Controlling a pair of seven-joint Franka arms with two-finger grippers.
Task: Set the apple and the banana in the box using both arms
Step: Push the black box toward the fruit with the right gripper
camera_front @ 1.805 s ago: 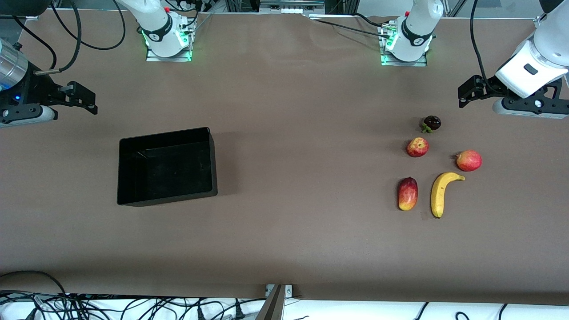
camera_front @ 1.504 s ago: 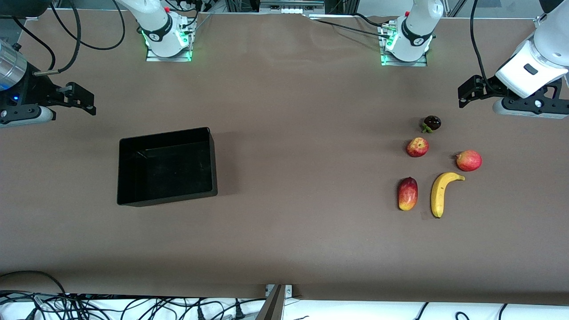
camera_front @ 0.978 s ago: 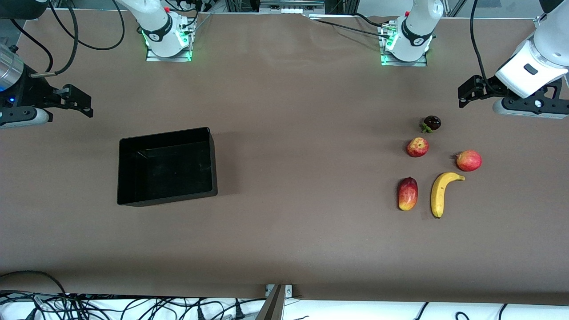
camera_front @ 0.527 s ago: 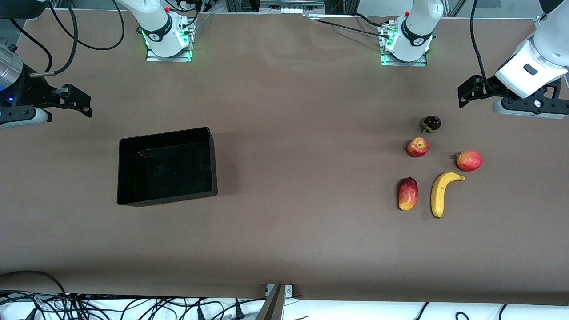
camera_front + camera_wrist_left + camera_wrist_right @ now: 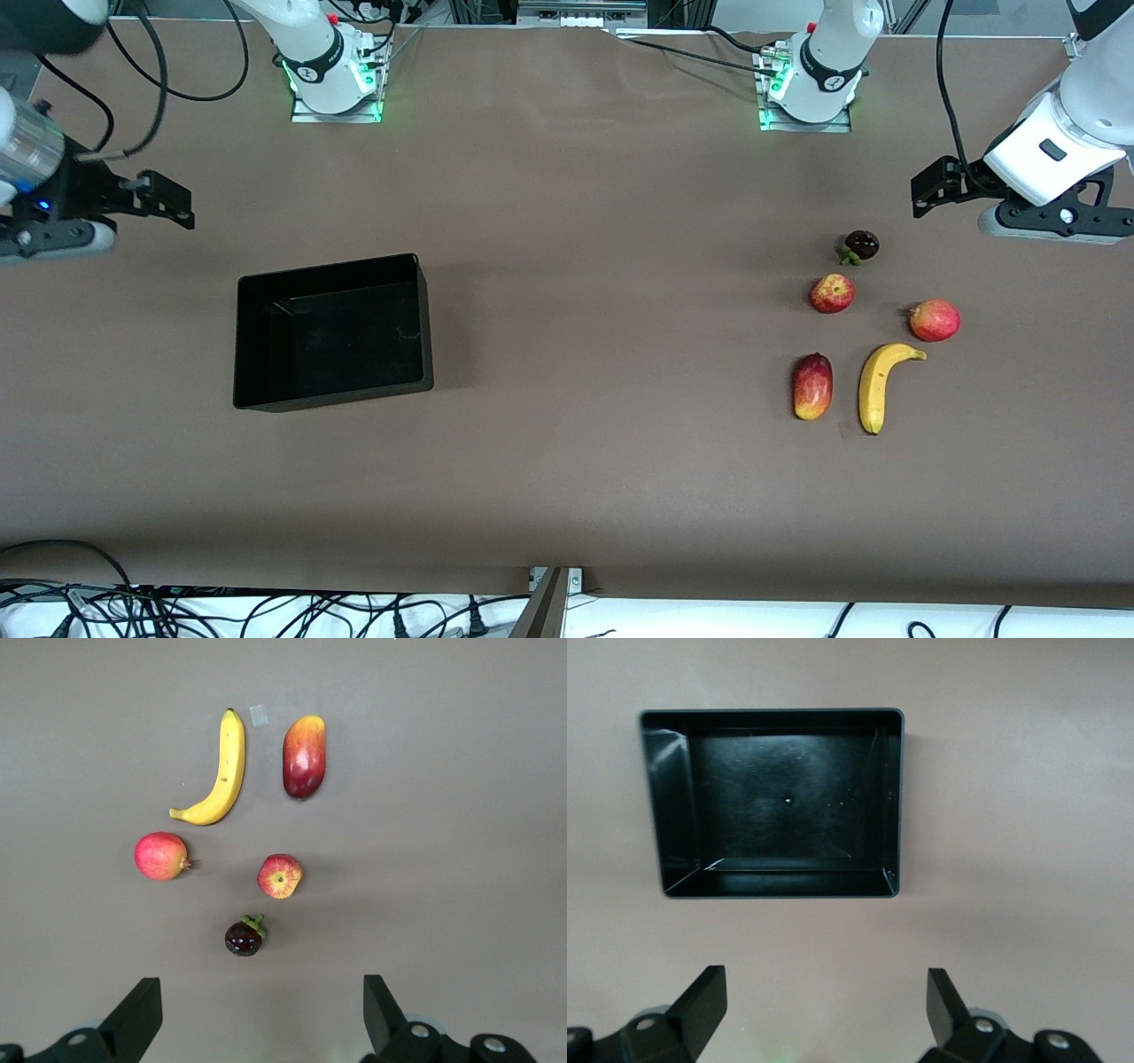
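The apple (image 5: 832, 293) lies among the fruits toward the left arm's end of the table, and it also shows in the left wrist view (image 5: 280, 875). The banana (image 5: 877, 387) lies nearer the front camera than the apple, and the left wrist view (image 5: 217, 775) shows it too. The black box (image 5: 332, 337) stands empty toward the right arm's end, and it also shows in the right wrist view (image 5: 893, 802). My left gripper (image 5: 1050, 220) (image 5: 261, 1028) is open and empty, high over bare table beside the fruits. My right gripper (image 5: 44, 239) (image 5: 824, 1014) is open and empty, high over bare table beside the box.
A dark purple fruit with a green stalk (image 5: 860, 245), a smooth pinkish-red round fruit (image 5: 934, 320) and an oval red-yellow fruit (image 5: 812, 386) lie around the apple and banana. A small pale scrap (image 5: 258, 715) lies by the banana's tip. Cables hang at the table's near edge.
The right gripper has drifted a little toward the right arm's end and back. The left gripper has shifted slightly. The fruits and the box have not moved.
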